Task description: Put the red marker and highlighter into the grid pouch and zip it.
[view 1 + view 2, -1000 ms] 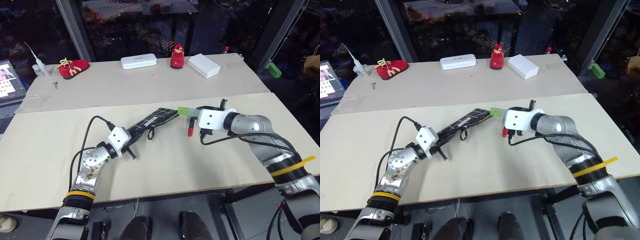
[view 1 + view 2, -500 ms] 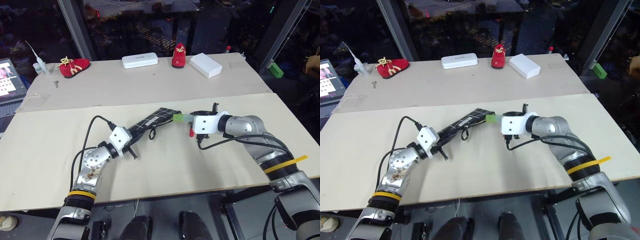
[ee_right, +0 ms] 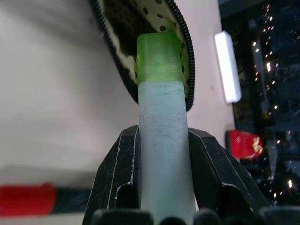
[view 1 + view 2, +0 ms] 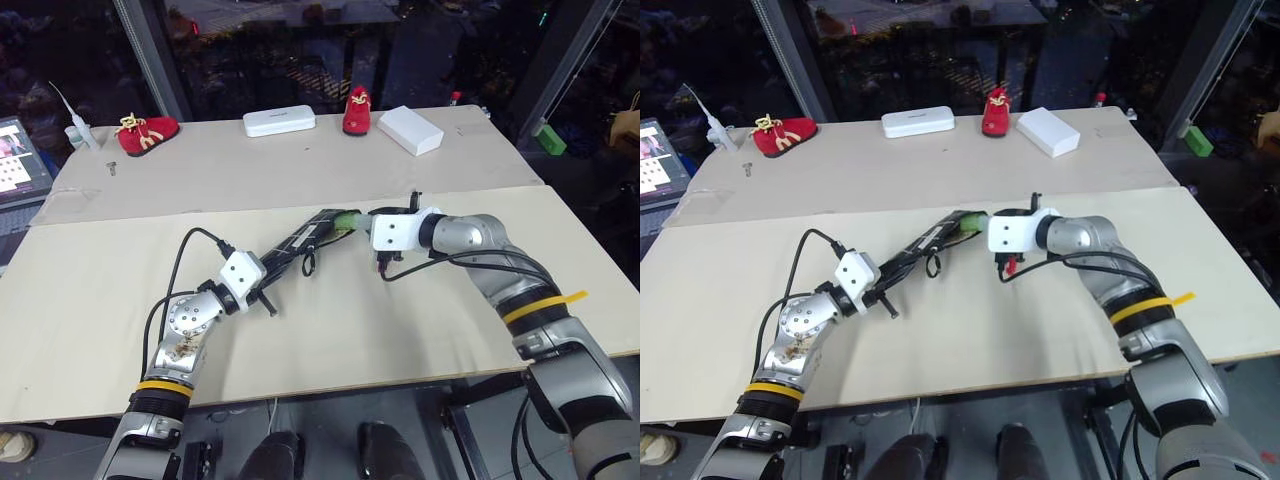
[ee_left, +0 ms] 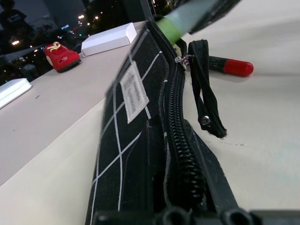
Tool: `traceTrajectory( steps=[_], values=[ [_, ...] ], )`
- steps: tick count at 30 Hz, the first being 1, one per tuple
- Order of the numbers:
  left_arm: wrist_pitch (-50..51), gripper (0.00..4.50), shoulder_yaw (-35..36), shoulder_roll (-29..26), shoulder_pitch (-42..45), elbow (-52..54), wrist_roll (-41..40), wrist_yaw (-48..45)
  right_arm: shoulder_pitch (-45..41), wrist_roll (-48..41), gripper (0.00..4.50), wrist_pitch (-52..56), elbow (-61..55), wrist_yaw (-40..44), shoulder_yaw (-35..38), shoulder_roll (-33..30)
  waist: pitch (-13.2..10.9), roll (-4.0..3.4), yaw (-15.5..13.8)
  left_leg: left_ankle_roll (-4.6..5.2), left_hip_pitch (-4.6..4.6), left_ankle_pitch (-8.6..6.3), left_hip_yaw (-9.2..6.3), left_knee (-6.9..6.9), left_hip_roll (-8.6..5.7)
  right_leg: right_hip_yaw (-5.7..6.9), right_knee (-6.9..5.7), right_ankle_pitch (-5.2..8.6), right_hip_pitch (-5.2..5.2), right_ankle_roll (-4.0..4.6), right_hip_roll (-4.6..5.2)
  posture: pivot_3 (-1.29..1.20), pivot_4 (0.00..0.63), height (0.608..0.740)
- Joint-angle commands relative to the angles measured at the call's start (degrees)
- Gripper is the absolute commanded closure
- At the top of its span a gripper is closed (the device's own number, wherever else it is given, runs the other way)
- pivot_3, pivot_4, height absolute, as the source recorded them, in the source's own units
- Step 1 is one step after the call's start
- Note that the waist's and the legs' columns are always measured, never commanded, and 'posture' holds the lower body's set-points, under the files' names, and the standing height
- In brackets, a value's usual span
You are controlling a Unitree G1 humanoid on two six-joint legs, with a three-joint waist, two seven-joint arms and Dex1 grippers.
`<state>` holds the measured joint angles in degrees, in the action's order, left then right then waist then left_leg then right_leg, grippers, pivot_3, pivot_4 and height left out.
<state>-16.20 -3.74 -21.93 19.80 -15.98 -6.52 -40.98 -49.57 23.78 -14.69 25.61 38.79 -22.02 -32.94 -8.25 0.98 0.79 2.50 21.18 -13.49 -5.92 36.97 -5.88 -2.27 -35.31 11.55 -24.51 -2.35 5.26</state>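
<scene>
**Highlighter at the mouth of the grid pouch**

The highlighter (image 3: 161, 140) is a stubby, pale mint tube with a brighter green cap, and that cap sits right at the open mouth of the grid pouch (image 4: 300, 240). The pouch is black fabric with white grid lines, a small white label and a black wrist loop; its lining at the opening is cream with dark dots. It lies lifted off the pale table (image 4: 330, 330), slanting up from the left gripper (image 4: 262, 278) toward the centre.

The right gripper (image 3: 161, 187) pinches the highlighter's body between its 2 black fingers (image 3: 117, 183), spread just as wide as the tube. The left gripper is pressed together on the pouch's near end, zipper edge facing up.

The red marker (image 5: 232, 67) lies flat on the table just beside the pouch's open end, under the right gripper, red cap showing.
</scene>
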Motion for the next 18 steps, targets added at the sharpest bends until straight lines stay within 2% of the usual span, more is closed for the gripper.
traceTrajectory(
  steps=[1,9,18],
  values=[
    [-0.3,4.50,-0.4,0.2,0.2,2.7,0.4,0.4,-1.4,1.5,3.45,-2.8,-0.1,0.0,-1.6,1.7,0.0,0.00,0.0,0.00,0.00,0.00,0.00,0.00,0.00,0.00,0.00,0.00,0.00,0.00,0.00,0.00,0.150,0.740],
    [-0.4,4.50,-0.4,0.3,0.6,2.4,0.4,0.2,-2.6,4.8,3.45,-6.2,1.2,-1.2,-5.0,6.0,0.0,-0.01,0.1,-0.02,0.00,0.00,0.00,-0.01,0.00,-0.02,-0.06,0.00,-0.06,0.00,-0.02,0.00,0.150,0.740],
    [-0.5,4.50,-0.4,0.5,0.0,2.7,0.4,0.1,-2.6,5.3,3.45,-18.2,2.4,-0.6,-7.9,8.1,0.0,-0.01,0.1,-0.04,0.00,0.01,0.00,-0.02,-0.02,-0.03,-0.10,0.00,-0.12,0.00,-0.02,0.00,0.150,0.740]
  ],
)
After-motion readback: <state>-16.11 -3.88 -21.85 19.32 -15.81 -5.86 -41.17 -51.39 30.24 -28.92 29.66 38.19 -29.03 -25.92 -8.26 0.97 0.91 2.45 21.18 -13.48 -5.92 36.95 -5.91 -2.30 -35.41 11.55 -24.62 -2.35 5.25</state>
